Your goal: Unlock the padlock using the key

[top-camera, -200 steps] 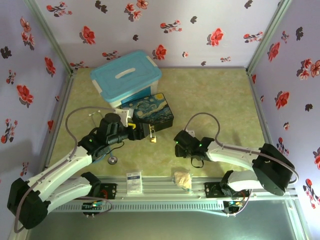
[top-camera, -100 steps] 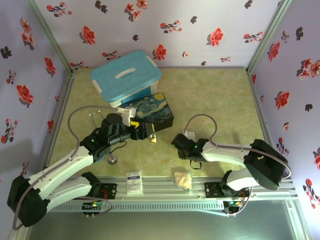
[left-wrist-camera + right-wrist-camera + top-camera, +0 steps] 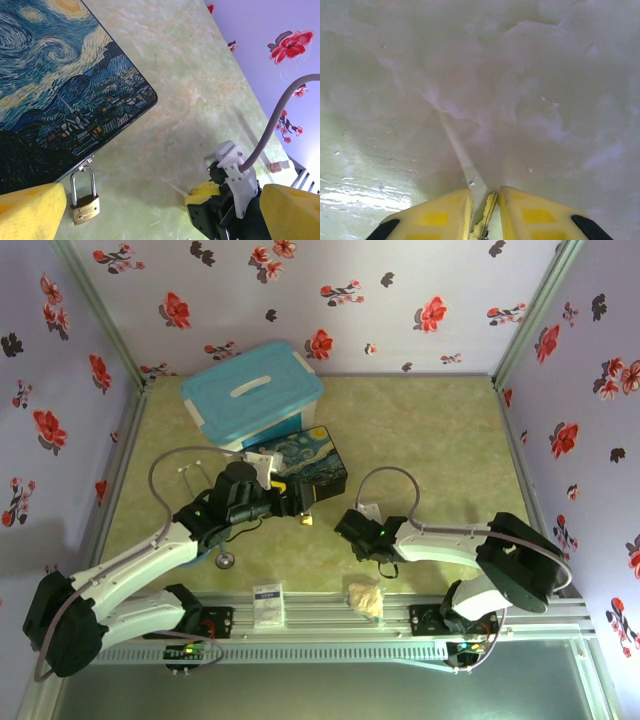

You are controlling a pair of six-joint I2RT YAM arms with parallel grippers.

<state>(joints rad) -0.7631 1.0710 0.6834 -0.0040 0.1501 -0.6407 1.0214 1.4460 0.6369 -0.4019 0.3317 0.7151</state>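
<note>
The small brass padlock [image 3: 84, 206] hangs by its silver shackle from the latch at the near edge of the starry-night box [image 3: 55, 90], resting on the table. My left gripper [image 3: 160, 220] is open, its yellow fingers [image 3: 30, 212] spread wide either side of the padlock and the table ahead. In the top view the padlock [image 3: 306, 520] sits just in front of the left gripper [image 3: 293, 502]. My right gripper [image 3: 486, 200] is closing on the thin key [image 3: 487, 212], whose tip points out at the table. The right gripper [image 3: 350, 528] sits low, right of the padlock.
A blue-lidded bin [image 3: 255, 395] stands behind the box. A stethoscope disc [image 3: 227, 560] lies under the left arm. A white card [image 3: 268, 605] and a crumpled tan lump [image 3: 365, 598] rest on the front rail. Flowered walls enclose the table.
The left gripper has slid right along the box's front edge toward the padlock. The right gripper has moved down a little and turned.
</note>
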